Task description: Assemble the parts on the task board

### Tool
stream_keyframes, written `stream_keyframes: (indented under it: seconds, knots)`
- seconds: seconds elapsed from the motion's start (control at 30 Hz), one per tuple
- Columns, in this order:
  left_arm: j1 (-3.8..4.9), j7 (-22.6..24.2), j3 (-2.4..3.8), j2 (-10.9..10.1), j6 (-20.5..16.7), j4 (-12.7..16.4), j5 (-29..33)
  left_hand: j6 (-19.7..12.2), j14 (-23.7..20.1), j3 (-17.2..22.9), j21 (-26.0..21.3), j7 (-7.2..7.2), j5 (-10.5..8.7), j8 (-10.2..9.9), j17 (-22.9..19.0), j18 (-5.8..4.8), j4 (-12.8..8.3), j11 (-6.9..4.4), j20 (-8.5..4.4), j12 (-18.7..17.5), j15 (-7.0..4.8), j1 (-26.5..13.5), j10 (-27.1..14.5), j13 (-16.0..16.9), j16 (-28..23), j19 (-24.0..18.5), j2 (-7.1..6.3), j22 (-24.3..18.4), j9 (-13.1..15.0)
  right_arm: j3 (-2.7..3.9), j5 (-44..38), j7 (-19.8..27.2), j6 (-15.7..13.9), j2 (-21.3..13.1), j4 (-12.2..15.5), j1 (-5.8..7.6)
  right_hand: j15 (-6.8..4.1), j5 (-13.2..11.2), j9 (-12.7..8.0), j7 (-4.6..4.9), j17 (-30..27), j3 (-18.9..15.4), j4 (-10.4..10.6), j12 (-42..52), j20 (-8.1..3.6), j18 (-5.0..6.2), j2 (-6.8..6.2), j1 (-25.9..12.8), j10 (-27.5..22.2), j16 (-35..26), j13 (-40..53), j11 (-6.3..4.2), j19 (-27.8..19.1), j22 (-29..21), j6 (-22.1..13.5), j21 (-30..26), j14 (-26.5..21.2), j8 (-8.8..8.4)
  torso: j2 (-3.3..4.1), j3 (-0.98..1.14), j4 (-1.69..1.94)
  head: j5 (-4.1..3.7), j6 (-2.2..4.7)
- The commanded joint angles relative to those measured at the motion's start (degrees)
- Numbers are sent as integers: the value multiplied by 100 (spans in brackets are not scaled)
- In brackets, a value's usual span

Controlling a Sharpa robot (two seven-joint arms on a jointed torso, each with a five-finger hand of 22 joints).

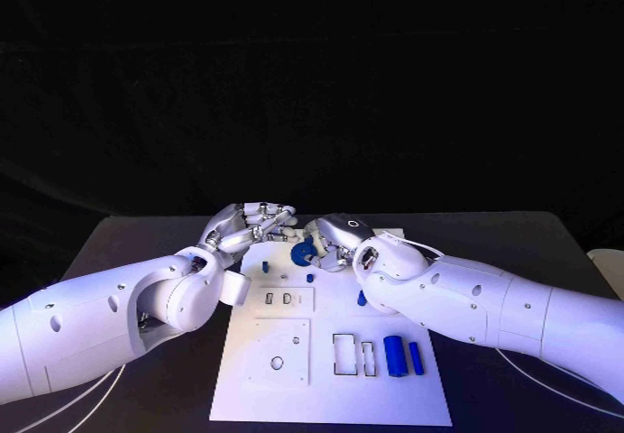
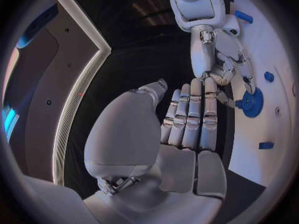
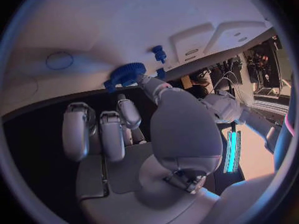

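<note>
The white task board (image 1: 332, 379) lies in the middle of the table. My right hand (image 1: 335, 239) is over the board's far edge and is letting go of a blue gear (image 1: 303, 255) at its fingertips. The gear (image 3: 127, 73) sits at the thumb tip in the right wrist view, close to the board surface. My left hand (image 1: 253, 225) hovers just left of it, fingers straight and side by side (image 2: 190, 117), holding nothing. The left wrist view shows the right hand (image 2: 218, 50) touching the gear (image 2: 252, 103).
Two blue cylinders (image 1: 394, 354) (image 1: 415, 357) lie at the board's right near rectangular slots (image 1: 346, 354). Small blue pegs (image 1: 265, 267) (image 1: 309, 277) (image 1: 362, 298) stand on the far half. A round hole (image 1: 277, 363) is at the near left. Black table surrounds the board.
</note>
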Motion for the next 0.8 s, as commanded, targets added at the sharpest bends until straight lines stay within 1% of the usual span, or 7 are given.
stream_keyframes:
  seconds: [0.03, 0.17, 0.23, 0.3, 0.4, 0.53, 0.8]
  knots:
    - [6, 44, 4, 7, 43, -6, 13, 0, -42, 37, -22, 21, -5, -24, 5, 59, 6, 37, 1, -25, 1, -45, -9, 1, -25, -33, 6, -7, 8, -1, 124, 52, -82, -126, 148, 0, 28, 54, -5, -18, 716, -54, 40, 87, 20, -83, 28, -63, 70, -10, 58, -9, 17, 406, 61, -1, 426, -17, -8, 5, -3, 7, -6]
    - [6, 53, 4, -11, 39, -25, 13, 0, -47, 40, -23, 20, -5, -25, 6, 59, 4, 37, 2, -25, 3, -46, -9, 1, -28, -37, 6, -8, 8, 7, 494, 244, -351, -454, 486, 24, 11, 92, 0, -42, 764, -61, 63, 205, 9, -94, 85, -48, 171, 10, 168, -31, 55, 453, 157, 38, 439, 7, -23, 7, -26, 36, 10]
    - [6, 59, 4, -32, 33, -43, 14, 0, -47, 40, -23, 20, -5, -25, 6, 59, 4, 37, 2, -25, 3, -46, -9, 1, -28, -37, 6, -8, 8, 19, 898, 479, -472, -736, 750, 77, 0, 107, 2, -50, 745, -26, 37, 243, -2, -88, 139, 23, 202, 4, 202, -43, 41, 435, 221, 18, 435, 23, -41, 12, -55, 52, 17]
    - [6, 61, 3, -39, 30, -50, 15, 0, -47, 40, -23, 20, -5, -25, 6, 59, 4, 37, 2, -25, 3, -46, -9, 1, -28, -37, 6, -8, 8, 23, 1061, 583, -468, -836, 833, 104, -3, 111, 0, -52, 747, -11, 18, 247, -5, -89, 150, 56, 204, 5, 205, -45, 43, 437, 234, 18, 436, 23, -47, 13, -68, 45, 36]
    - [5, 69, 3, -66, 22, -79, 32, 1, -50, 43, -24, 20, -5, -26, 7, 59, 1, 37, 3, -25, 3, -46, -9, 1, -30, -40, 6, -9, 9, 33, 1824, 1015, -257, -1237, 1115, 236, -8, 113, -7, -50, 697, 49, -48, 235, -12, -75, 200, 166, 186, -15, 193, -48, 4, 392, 271, -31, 423, 23, -92, 19, -138, 39, 66]
    - [2, 79, 2, -59, 35, -130, 55, 1, -50, 43, -24, 20, -5, -26, 7, 59, 1, 37, 3, -25, 3, -46, -9, 1, -30, -40, 6, -9, 9, 39, 2654, 1367, 123, -1678, 1339, 359, -5, 103, -16, -42, 663, 86, -102, 213, -13, -65, 224, 240, 158, -30, 172, -43, -29, 355, 290, -72, 413, 16, -150, 29, -204, 31, 89]
    - [-52, 94, -1, 23, 91, -272, 92, 4, -51, 49, -24, 18, -5, -25, 9, 59, -3, 35, 4, -23, 3, -46, -4, 2, -32, -43, 8, -10, 10, 41, 3265, 1868, 714, -2271, 1355, 398, -2, 92, -28, -38, 610, 99, -182, 151, -11, -47, 192, 310, 89, -54, 113, -39, -84, 295, 310, -140, 397, 5, -278, 84, -281, -39, 85]
